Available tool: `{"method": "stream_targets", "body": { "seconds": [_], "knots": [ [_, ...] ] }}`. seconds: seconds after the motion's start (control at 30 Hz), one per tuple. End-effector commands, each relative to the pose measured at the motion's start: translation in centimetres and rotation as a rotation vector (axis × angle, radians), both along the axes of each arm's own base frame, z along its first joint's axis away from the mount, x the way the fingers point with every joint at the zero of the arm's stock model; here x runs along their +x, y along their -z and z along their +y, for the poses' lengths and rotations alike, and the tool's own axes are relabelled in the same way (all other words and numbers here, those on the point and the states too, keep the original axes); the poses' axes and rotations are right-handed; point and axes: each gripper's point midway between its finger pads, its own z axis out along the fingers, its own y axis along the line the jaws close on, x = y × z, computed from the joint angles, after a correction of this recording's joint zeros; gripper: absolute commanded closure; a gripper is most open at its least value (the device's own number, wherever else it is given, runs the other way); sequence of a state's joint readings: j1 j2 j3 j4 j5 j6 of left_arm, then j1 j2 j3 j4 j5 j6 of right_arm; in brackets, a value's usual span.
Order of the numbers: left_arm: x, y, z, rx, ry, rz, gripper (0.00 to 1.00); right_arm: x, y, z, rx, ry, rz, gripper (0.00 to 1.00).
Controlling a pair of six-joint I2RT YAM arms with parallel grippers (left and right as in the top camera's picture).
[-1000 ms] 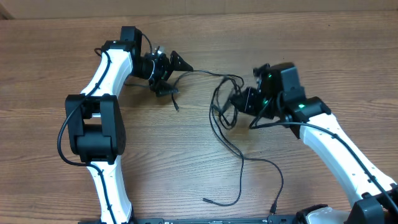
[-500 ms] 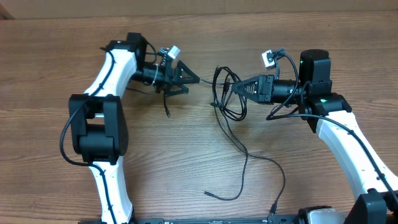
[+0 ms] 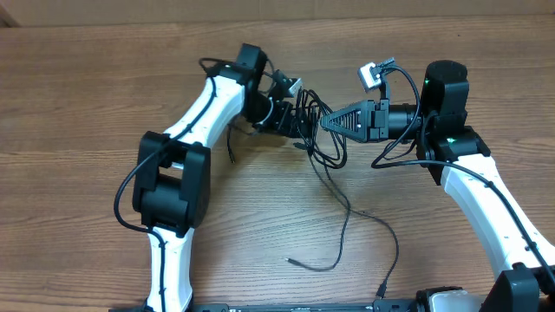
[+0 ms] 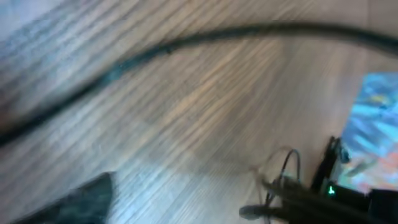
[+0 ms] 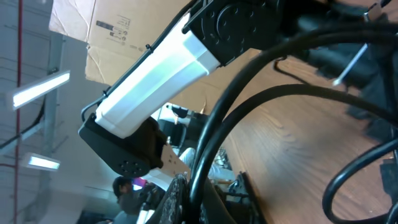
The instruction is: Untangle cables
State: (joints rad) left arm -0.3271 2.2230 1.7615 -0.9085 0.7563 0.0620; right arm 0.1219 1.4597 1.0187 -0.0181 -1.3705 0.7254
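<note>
The black cables (image 3: 314, 143) hang bunched in a tangle from the raised right hand, above the middle of the worktop (image 3: 69, 130), towards its far side. Loose tails trail from it towards the near edge. The right hand (image 3: 328, 122) points left into the tangle, its fingers closed on a strand; the right wrist view shows that cable (image 5: 217, 137) running down between them, with the white left arm (image 5: 155, 74) and a cardboard box (image 5: 112, 31) beyond. The left hand (image 3: 290, 121) sits just left of the knot, against the loops. Its wrist view is blurred, showing one cable (image 4: 186, 42) across the wood, but its fingers are apart.
</note>
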Motion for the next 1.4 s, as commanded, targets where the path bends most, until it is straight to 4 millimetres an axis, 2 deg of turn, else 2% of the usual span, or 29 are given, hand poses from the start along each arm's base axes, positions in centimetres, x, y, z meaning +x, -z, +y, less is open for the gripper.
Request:
{"method": "stream_targets", "body": {
  "seconds": [0.0, 0.1, 0.2, 0.33, 0.43, 0.53, 0.63, 0.7, 0.73, 0.8, 0.93, 1.0, 1.07, 1.1, 1.17, 1.27, 1.37],
  "knots": [
    [2.0, -2.0, 0.7, 0.039, -0.111, -0.045, 0.74, -1.0, -1.2, -0.2, 0.019, -0.026, -0.004, 0.96],
    [2.9, -2.1, 1.5, 0.04, -0.188, -0.013, 0.96, -0.8, -1.2, -0.2, 0.015, -0.015, -0.004, 0.95],
    [3.5, -2.3, 3.0, 0.043, -0.237, 0.009, 0.96, -0.3, -1.0, -0.2, 0.005, 0.011, -0.005, 0.94],
    [4.3, -3.8, 5.7, 0.039, -0.297, 0.003, 0.96, 1.2, -0.2, -0.4, -0.035, 0.101, -0.021, 0.91],
    [5.0, -6.3, 8.1, 0.022, -0.354, -0.033, 0.96, 2.8, 1.8, -1.1, -0.107, 0.222, 0.048, 0.9],
    [5.3, -9.7, 10.2, 0.0, -0.4, -0.098, 0.96, 4.0, 4.3, -2.1, -0.203, 0.338, 0.125, 0.89],
    [5.4, -13.6, 11.9, -0.025, -0.437, -0.188, 0.96, 4.5, 7.3, -3.5, -0.332, 0.435, 0.169, 0.85],
    [5.3, -16.2, 12.9, -0.042, -0.457, -0.256, 0.96, 4.4, 9.3, -4.7, -0.425, 0.493, 0.215, 0.81],
    [5.3, -17.6, 13.3, -0.051, -0.467, -0.292, 0.96, 4.3, 10.2, -5.3, -0.469, 0.516, 0.23, 0.75],
    [5.1, -19.9, 14.0, -0.069, -0.485, -0.356, 0.96, 4.1, 12.0, -6.8, -0.574, 0.577, 0.265, 0.74],
    [4.8, -23.4, 15.6, -0.103, -0.565, -0.414, 0.96, 3.2, 15.8, -11.6, -0.849, 0.752, 0.353, 0.66],
    [4.5, -24.7, 16.1, -0.119, -0.585, -0.434, 0.96, 2.3, 17.1, -13.9, -0.975, 0.82, 0.39, 0.58],
    [3.9, -25.9, 15.8, -0.153, -0.564, -0.451, 0.96, 1.7, 17.5, -14.5, -1.019, 0.829, 0.409, 0.44],
    [3.7, -26.3, 15.6, -0.167, -0.554, -0.457, 0.96, 1.7, 17.5, -14.3, -1.01, 0.82, 0.41, 0.4],
    [3.2, -27.0, 14.9, -0.193, -0.526, -0.468, 0.96, 1.8, 17.0, -12.7, -0.945, 0.741, 0.379, 0.36],
    [2.9, -27.7, 13.9, -0.21, -0.503, -0.487, 0.96, 1.8, 14.8, -8.3, -0.771, 0.519, 0.23, 0.27],
    [2.7, -28.5, 12.5, -0.229, -0.473, -0.516, 0.96, 1.5, 12.4, -4.7, -0.606, 0.38, 0.145, 0.21]
  ]
}}
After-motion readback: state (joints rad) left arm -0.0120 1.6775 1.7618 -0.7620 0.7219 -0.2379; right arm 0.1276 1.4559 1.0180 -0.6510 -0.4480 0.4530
